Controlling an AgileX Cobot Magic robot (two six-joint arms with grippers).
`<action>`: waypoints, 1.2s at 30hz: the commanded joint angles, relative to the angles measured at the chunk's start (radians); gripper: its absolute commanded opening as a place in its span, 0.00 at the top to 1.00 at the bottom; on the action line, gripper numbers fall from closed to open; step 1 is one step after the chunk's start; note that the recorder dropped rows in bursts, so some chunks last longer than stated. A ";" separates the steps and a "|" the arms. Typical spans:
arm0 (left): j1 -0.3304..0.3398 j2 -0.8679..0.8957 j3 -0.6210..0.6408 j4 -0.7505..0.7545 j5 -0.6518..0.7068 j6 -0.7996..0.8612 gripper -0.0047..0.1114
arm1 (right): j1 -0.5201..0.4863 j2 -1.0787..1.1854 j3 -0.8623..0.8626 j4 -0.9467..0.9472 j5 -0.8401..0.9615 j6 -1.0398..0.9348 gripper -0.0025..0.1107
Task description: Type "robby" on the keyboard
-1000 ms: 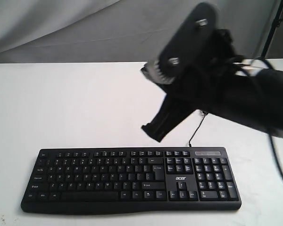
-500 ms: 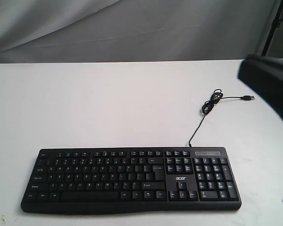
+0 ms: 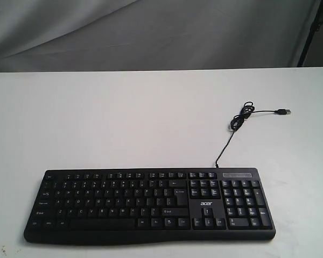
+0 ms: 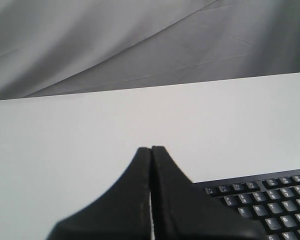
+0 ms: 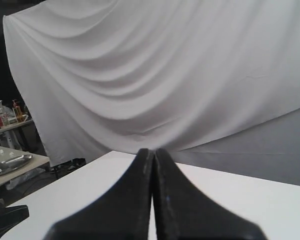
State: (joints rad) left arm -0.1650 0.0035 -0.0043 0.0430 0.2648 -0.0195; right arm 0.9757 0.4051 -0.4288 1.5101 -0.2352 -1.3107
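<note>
while left fingers (image 4: pixel 145 161) and right fingers (image 5: pixel 146 161) sit closed, empty, neither reaches the keyboard (image 3: pixel 151 204). typing progress unverifiable; possibly nothing entered.

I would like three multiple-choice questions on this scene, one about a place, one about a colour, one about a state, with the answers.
1. The USB cable leaves the keyboard from: A its back edge, right part; B its left end; C its front edge.
2. The keyboard is: A white; B black; C red.
3. The left end effector is: A wide open; B shut, empty; C shut on a pen.
Answers: 1 A, it exits near the number pad. 2 B, black casing and keys. 3 B, its fingers meet with nothing between.
</note>
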 commanded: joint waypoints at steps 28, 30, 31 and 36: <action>-0.006 -0.003 0.004 0.005 -0.005 -0.003 0.96 | -0.805 -0.342 0.284 -0.135 0.142 0.011 0.98; -0.006 -0.003 0.004 0.005 -0.005 -0.003 0.96 | -0.805 -0.345 0.301 -0.170 0.146 0.011 0.98; -0.006 -0.003 0.004 0.005 -0.005 -0.003 0.96 | -0.805 -0.345 0.303 -0.173 0.154 0.011 0.98; -0.006 -0.003 0.004 0.005 -0.005 -0.003 0.96 | -0.805 -0.336 0.303 -0.173 0.179 0.011 0.98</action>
State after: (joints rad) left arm -0.1650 0.0035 -0.0043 0.0430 0.2648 -0.0195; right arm 0.1789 0.0665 -0.1314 1.3516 -0.0785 -1.3039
